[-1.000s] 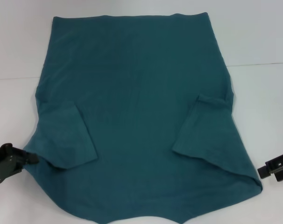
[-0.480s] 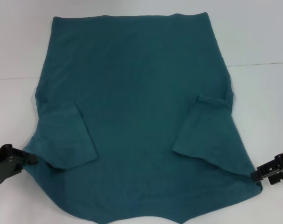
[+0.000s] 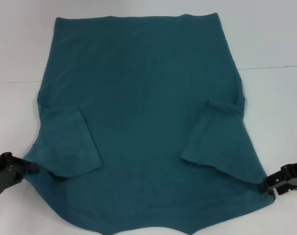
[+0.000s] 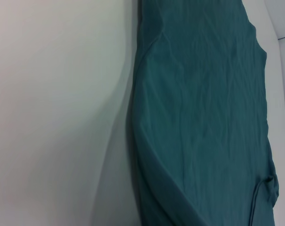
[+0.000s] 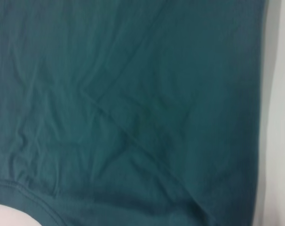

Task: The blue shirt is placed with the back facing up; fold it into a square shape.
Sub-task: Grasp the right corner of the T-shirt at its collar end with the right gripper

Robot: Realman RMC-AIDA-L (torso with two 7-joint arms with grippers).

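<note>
1. Where the head view looked down, the shirt [image 3: 143, 122] lay spread flat on the white worktop [image 3: 276, 39], plain side up, covering most of the middle of the scene.
2. Both short sleeves were folded inward onto the body of the shirt, one flap on the left side and one on the right.
3. The far edge of the shirt ran straight across the worktop; the near edge sagged in a curve toward the robot and ran out of the head view at the bottom.
4. The left gripper [image 3: 22, 169] sat low at the shirt's near left corner, its tip touching the cloth edge beside the left sleeve flap.
5. The left fingers were pinched on the cloth.
6. The right gripper [image 3: 270, 185] sat low at the near right corner, its tip meeting the shirt's edge there.
7. The right fingers were apart.
8. The left wrist view showed one long side of the shirt [image 4: 203, 117] lying beside bare worktop [image 4: 58, 113], with soft wrinkles running along the cloth.
9. The right wrist view was almost filled by creased shirt [image 5: 133, 103], with a strip of worktop [image 5: 279, 117] along one side.
</note>
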